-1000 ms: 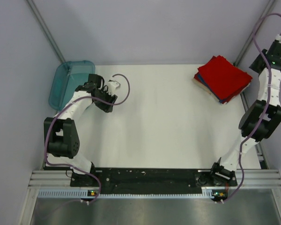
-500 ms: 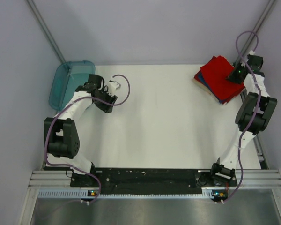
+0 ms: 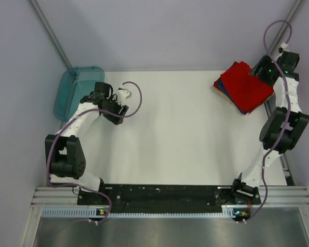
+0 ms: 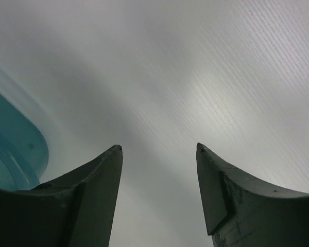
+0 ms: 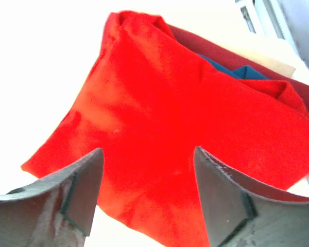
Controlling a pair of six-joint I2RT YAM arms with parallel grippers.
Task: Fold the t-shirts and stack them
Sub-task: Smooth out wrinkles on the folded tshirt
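Far left, you've got the teal tray (image 3: 74, 90) at the back corner of the surface (image 3: 185, 134), and nothing shows inside it from above. Just beside it hangs your left hand (image 4: 159, 149), fingers moderately apart with nothing between them, only bare white below and the tray's rim off to one side. It sits well apart from any cloth.

Across the middle there is no loose shirt anywhere.

Over at the far right corner, the t-shirts (image 3: 244, 87) sit folded in one pile: the top red t-shirt (image 5: 159, 123) lies flat, and the navy t-shirt (image 5: 232, 69) peeks out from a lower layer. By the look of it, the folding and stacking is finished or very nearly so.

Your right hand (image 5: 147, 149) hovers just above the pile's back edge, fingers spread and gripping nothing, the top red t-shirt directly beneath them.
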